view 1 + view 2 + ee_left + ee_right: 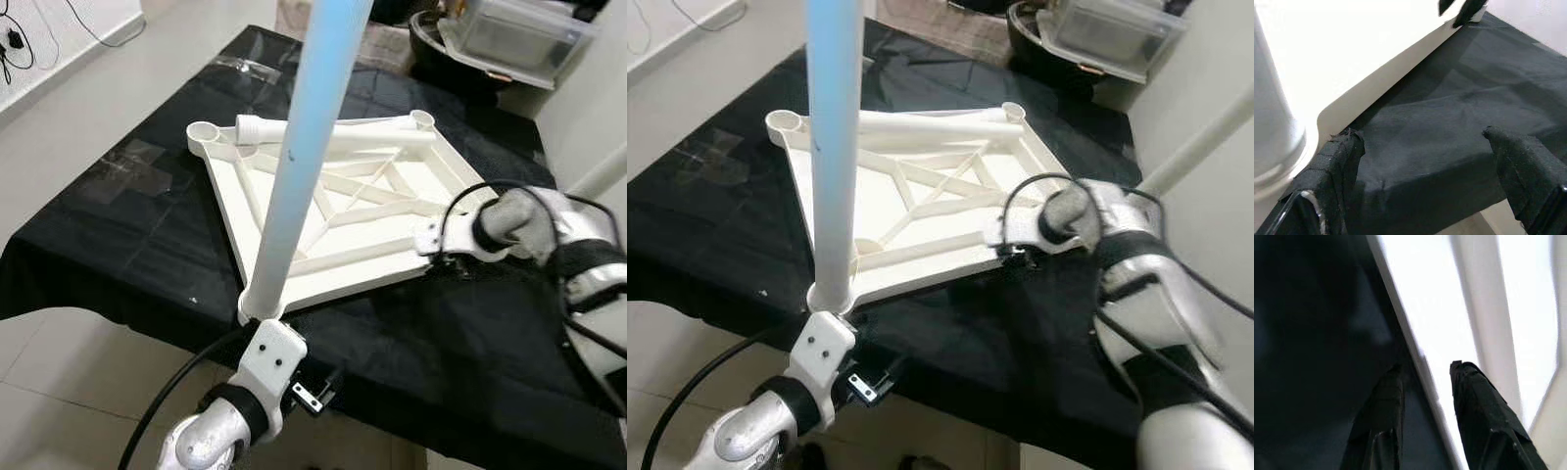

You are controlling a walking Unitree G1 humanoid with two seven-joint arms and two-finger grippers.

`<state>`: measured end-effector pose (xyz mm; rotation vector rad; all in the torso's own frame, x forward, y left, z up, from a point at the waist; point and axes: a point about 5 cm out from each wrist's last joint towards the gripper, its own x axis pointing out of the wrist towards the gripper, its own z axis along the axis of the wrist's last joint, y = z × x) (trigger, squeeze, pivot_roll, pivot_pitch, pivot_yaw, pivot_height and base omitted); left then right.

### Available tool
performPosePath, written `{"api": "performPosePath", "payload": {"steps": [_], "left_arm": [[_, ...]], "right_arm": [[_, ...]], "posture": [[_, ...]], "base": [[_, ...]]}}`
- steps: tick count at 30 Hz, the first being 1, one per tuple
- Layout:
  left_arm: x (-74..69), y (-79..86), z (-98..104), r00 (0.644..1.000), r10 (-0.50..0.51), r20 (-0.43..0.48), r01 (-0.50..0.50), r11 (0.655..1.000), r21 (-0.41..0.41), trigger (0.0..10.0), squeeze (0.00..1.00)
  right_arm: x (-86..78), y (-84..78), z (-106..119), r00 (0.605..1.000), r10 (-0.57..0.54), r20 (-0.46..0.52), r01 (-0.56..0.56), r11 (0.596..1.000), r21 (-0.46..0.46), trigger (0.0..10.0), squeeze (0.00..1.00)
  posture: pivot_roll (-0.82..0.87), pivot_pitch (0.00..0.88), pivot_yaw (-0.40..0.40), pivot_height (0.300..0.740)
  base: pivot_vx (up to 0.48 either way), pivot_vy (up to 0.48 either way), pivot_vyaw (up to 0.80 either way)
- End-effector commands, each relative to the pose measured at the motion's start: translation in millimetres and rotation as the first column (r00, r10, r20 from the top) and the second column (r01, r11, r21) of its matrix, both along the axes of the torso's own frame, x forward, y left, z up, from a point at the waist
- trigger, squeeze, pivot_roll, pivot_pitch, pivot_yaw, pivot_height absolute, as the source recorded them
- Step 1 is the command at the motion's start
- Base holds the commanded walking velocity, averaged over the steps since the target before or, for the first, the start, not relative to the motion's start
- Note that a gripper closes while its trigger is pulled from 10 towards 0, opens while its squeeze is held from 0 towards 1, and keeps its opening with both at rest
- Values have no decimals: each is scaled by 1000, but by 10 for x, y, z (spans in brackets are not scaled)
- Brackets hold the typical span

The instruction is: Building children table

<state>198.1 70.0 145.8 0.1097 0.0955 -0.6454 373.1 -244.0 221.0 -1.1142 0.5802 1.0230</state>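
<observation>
Black-clothed table (118,225) on pale tiles (59,421)

place: home room — tiled floor (88,147) | black-clothed table (137,235) | wall cables (20,44) — plastic storage bin (519,34)

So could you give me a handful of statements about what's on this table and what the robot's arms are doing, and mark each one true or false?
1. The white tabletop lies upside down on a black cloth. True.
2. All four legs stand fitted in it. False: one leg stands in a corner, another leg lies loose on it.
3. The right gripper straddles the tabletop's edge. True.
4. The left gripper is clamped around the standing leg. False: its fingers are open beside it.
</observation>
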Motion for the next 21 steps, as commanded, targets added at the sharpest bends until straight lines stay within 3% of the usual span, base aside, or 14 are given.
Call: {"api": "performPosePath", "payload": {"steps": [1, 3, 6, 9, 10, 14, 15, 17, 20, 21], "left_arm": [[0, 3, -60, 1000, -2, -11, 3, 1000, 30, 10000, 0], [0, 3, -60, 1000, -2, -11, 3, 1000, 30, 10000, 0], [66, 17, -71, 1000, -8, 2, 8, 999, 40, 10000, 0], [83, 20, -74, 1000, -9, 6, 9, 999, 43, 10000, 0], [101, 26, -76, 1000, -10, 12, 9, 999, 46, 10000, 0], [165, 46, -73, 999, -19, 37, 17, 999, 46, 10000, 0], [174, 49, -72, 999, -21, 40, 19, 999, 44, 10000, 0], [174, 49, -72, 999, -21, 40, 19, 999, 44, 10000, 0], [202, 70, -76, 999, -30, 45, 28, 999, 45, 10000, 0], [202, 70, -76, 999, -30, 45, 28, 999, 45, 10000, 0]], "right_arm": [[-63, -121, -53, 997, -65, -40, 69, 992, 108, 10000, 0], [-63, -121, -53, 997, -65, -40, 69, 992, 108, 10000, 0], [-135, -238, -38, 988, -150, -42, 155, 928, 338, 10000, 0], [-164, -267, -27, 986, -162, -44, 166, 903, 397, 10000, 0], [-193, -301, -22, 981, -188, -40, 185, 873, 450, 10000, 0], [-306, -410, -33, 921, -389, 25, 272, 687, 674, 10000, 0], [-319, -416, -46, 907, -420, 38, 277, 661, 697, 10000, 0], [-319, -416, -46, 907, -420, 38, 277, 661, 697, 10000, 0], [-373, -444, -154, 828, -561, 20, 344, 535, 772, 10000, 0], [-373, -444, -154, 828, -561, 20, 344, 535, 772, 10000, 0]], "posture": [[51, 122, -182, 740], [51, 122, -182, 740], [53, 103, -157, 740], [53, 103, -157, 740], [53, 96, -149, 740], [55, 80, -131, 740], [56, 79, -130, 740], [56, 79, -130, 740], [64, 70, -115, 740], [64, 70, -115, 740]], "base": [[0, 0, 0], [0, 0, 0], [0, 0, 0], [0, 0, 0], [0, 0, 0], [0, 0, 0], [0, 0, 0], [0, 0, 0], [0, 0, 0], [0, 0, 0]]}}
